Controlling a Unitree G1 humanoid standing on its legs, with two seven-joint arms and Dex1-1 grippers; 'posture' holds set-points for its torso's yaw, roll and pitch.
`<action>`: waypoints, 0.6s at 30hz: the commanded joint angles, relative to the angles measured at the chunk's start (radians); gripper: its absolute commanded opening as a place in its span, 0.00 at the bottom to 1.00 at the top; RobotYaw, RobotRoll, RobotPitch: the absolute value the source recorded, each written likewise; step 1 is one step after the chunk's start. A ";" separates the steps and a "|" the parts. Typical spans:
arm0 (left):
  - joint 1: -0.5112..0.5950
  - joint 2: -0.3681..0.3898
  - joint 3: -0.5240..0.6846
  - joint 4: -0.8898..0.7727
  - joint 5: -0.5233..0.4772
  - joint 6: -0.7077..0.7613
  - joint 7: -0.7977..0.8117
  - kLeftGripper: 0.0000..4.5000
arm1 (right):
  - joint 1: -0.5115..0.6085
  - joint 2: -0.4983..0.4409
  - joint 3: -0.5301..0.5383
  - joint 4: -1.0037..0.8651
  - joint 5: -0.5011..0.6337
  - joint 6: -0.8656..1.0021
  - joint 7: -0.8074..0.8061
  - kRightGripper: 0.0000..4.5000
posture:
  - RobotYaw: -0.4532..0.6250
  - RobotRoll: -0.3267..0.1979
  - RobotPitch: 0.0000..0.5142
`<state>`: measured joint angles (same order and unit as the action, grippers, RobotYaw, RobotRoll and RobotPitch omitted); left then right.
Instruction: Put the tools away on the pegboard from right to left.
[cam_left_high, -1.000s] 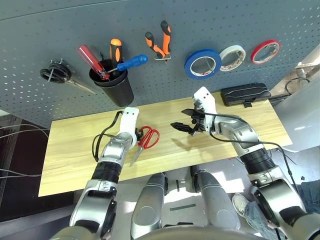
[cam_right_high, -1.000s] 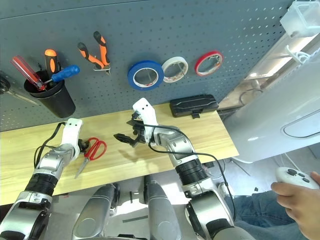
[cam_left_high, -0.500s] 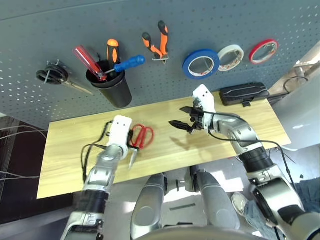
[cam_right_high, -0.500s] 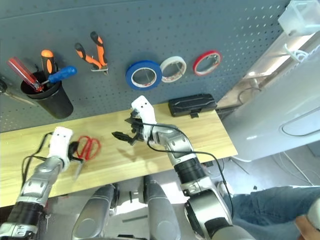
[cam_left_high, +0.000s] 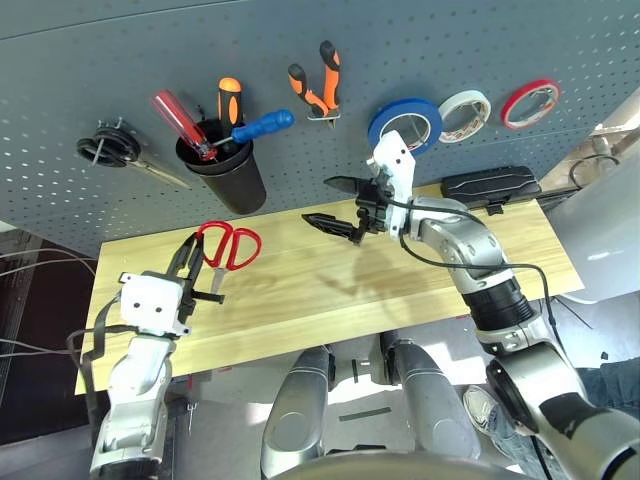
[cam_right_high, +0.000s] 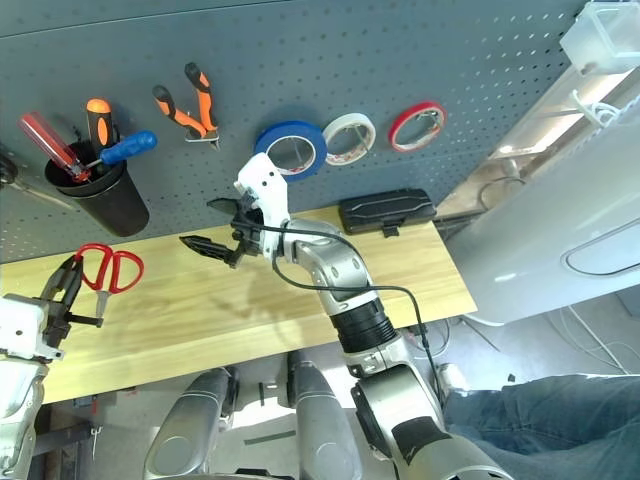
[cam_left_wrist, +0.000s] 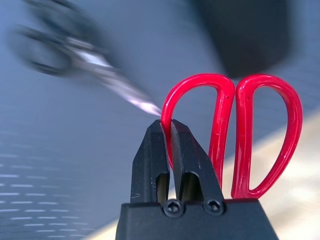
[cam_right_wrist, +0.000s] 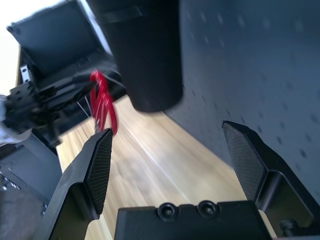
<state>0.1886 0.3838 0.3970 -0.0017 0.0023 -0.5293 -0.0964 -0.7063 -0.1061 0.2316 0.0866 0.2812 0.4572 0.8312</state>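
- Red-handled scissors (cam_left_wrist: 241, 145): held up by the rim of one handle loop, both closed loops uppermost, silver blades pointing downward.
- Small blue-handled screwdriver (cam_left_high: 264, 125): leaning in the black cup, its blue handle jutting out over the rim toward the right, its thin metal shaft crossing the opening.
- Orange-and-black-handled pliers (cam_left_high: 331, 80): hanging from a metal hook, handles up and spread apart, nose down.
- Blue tape roll (cam_right_high: 318, 150): a wide ring hanging flat against the panel, right of the pliers.
- Pegboard (cam_left_high: 350, 165): grey-blue, upright, dotted with small holes.
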 joint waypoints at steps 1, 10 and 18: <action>-0.022 0.027 0.083 -0.003 0.017 -0.025 0.060 0.01 | -0.020 0.025 -0.006 -0.045 0.045 -0.004 0.015 1.00 | 0.53 0.62 0.51; -0.125 0.110 0.174 0.003 0.007 -0.003 0.106 0.01 | -0.061 0.052 -0.021 -0.087 0.116 0.019 0.020 1.00 | 0.54 0.62 0.50; -0.182 0.128 0.174 0.039 -0.014 0.051 0.109 0.01 | -0.066 0.050 -0.021 -0.077 0.117 0.013 0.006 1.00 | 0.53 0.62 0.50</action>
<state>0.0037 0.5045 0.5549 0.0145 0.0031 -0.5040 0.0122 -0.7659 -0.0615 0.2096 0.0134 0.3894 0.4668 0.8390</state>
